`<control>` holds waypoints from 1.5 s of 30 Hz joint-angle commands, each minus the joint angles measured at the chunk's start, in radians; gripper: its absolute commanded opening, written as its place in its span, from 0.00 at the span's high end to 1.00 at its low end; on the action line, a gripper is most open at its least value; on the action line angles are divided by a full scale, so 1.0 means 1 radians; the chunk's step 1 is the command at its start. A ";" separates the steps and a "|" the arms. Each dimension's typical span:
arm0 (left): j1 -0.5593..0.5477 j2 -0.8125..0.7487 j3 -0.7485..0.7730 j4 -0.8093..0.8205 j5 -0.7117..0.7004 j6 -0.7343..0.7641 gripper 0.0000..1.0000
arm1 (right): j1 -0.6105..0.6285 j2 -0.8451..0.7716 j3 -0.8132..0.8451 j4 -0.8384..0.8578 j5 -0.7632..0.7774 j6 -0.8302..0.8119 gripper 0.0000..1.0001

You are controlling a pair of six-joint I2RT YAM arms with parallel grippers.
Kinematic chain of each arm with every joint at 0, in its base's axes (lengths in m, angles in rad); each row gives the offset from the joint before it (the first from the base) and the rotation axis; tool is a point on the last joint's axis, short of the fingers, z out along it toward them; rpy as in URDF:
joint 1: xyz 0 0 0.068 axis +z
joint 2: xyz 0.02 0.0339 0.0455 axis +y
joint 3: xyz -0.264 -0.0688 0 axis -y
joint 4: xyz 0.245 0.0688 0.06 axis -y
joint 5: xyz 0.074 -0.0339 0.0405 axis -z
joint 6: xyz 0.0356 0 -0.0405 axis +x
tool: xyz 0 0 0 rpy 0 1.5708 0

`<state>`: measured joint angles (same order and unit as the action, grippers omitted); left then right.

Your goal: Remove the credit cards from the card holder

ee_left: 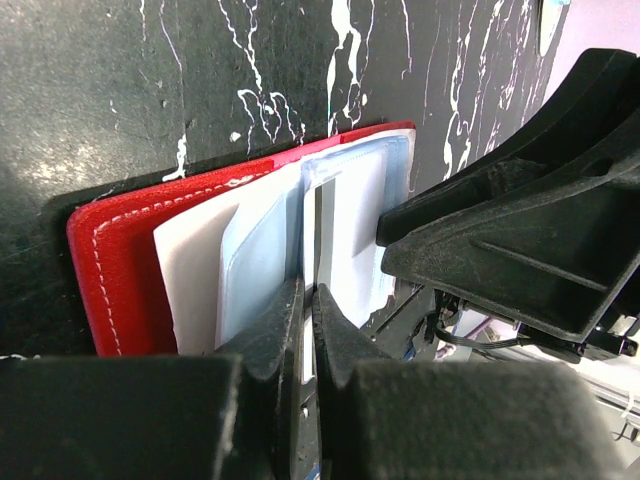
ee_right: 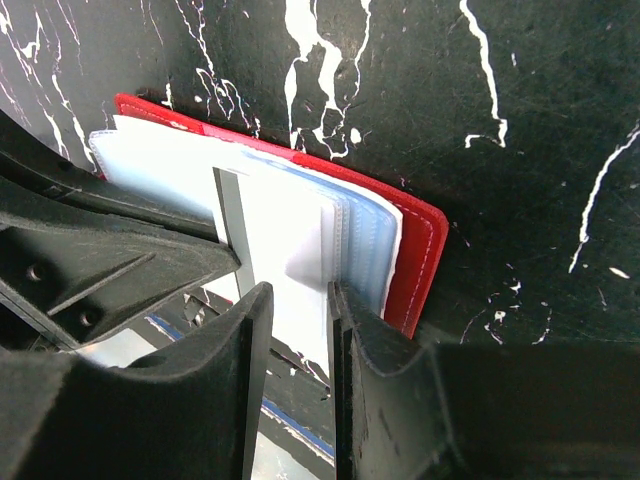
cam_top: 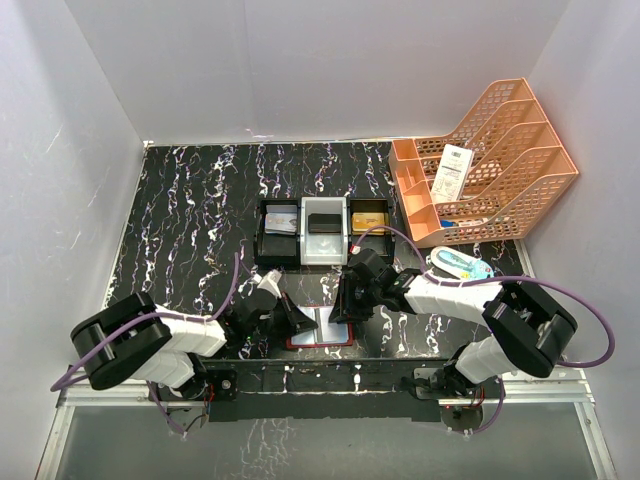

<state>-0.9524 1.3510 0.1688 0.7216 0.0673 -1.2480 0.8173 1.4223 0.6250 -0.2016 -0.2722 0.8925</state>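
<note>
- Top view: found card holder (cam_top: 322, 330) lying open on marbled table (cam_top: 190, 220), close to front edge, btw L gripper (cam_top: 297, 322) and R gripper (cam_top: 345, 308). Both down at it, L over its left part, R over its right.
- Top view: noted 3-compartment tray (cam_top: 262, 240) behind holder, w/ silvery card (cam_top: 282, 226) in left bin and orange-gold card (cam_top: 370, 220) in right bin. Orange file rack (cam_top: 490, 160) at far right corner.
- L wrist: saw holder's red cover (ee_left: 120, 270) flat on table, clear sleeves (ee_left: 350, 220) fanned on top, R gripper's black body just right of them.
- L wrist: logged L gripper fingers (ee_left: 280, 330) pressed together, pinching thin leaf (ee_left: 318, 230) standing edge-on at sleeves' near edge. Cannot tell if card or bare sleeve.
- R wrist: logged R gripper (ee_right: 295, 300) jaws partway apart, nothing clamped btw them. Tips over near edge of sleeves (ee_right: 300, 220); contact not clear.
- R wrist: saw thin leaf (ee_right: 232, 215) upright beside L gripper's body, red cover (ee_right: 415, 250) showing at right.
</note>
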 commanded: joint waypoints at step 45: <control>0.007 -0.339 -0.101 -0.282 -0.077 0.084 1.00 | 0.089 0.139 0.130 -0.084 0.166 0.010 0.74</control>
<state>-0.9516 1.0519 0.0845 0.5060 0.0166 -1.1969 0.9039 1.5402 0.7570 -0.2413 -0.1631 0.9192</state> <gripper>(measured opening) 0.018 0.260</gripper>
